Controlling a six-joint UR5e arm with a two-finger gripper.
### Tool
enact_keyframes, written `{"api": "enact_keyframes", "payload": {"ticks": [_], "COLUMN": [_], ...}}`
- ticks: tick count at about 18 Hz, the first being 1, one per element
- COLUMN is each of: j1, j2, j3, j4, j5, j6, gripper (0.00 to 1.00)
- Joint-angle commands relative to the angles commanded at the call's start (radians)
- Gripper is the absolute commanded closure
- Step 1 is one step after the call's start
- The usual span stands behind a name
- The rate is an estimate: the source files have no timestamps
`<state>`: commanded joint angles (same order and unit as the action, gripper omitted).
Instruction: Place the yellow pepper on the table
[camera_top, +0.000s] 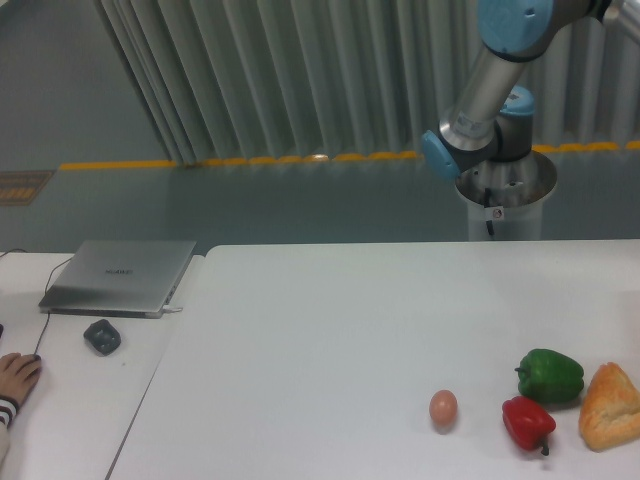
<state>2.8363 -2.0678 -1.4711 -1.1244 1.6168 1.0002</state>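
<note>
The yellow pepper is not in view. The large white table (330, 340) fills the lower middle and right. Only upper parts of the arm (490, 110) show at the top right, behind the table's far edge. The gripper itself is out of the frame.
A green pepper (551, 376), a red pepper (528, 422), an egg (443, 407) and a piece of bread (611, 406) lie at the table's front right. A smaller desk on the left holds a closed laptop (120, 276) and a mouse (102, 336). A person's hand (15, 378) rests at its left edge.
</note>
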Motion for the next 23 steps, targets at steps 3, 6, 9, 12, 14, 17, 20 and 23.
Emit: {"api": "enact_keyframes", "payload": {"ticks": [3, 6, 9, 12, 14, 17, 20, 23], "j1": [0.002, 0.006, 0.008, 0.009, 0.008, 0.008, 0.008, 0.008], "j2": [0.002, 0.002, 0.002, 0.000, 0.000, 0.008, 0.023, 0.049], "j3": [0.000, 0.000, 0.000, 0.002, 0.000, 0.009, 0.047, 0.084], "j4": [-0.002, -0.006, -0.006, -0.006, -0.006, -0.014, -0.083, -0.161], "j5": [-0.002, 0.002, 0.003, 0.002, 0.002, 0.003, 0.005, -0.002], "j6": [-0.002, -0.003, -0.009, -0.011, -0.012, -0.012, -0.012, -0.002], "gripper": [0.04, 0.35, 0.47, 0.52, 0.59, 0.60, 0.60, 0.60]}}
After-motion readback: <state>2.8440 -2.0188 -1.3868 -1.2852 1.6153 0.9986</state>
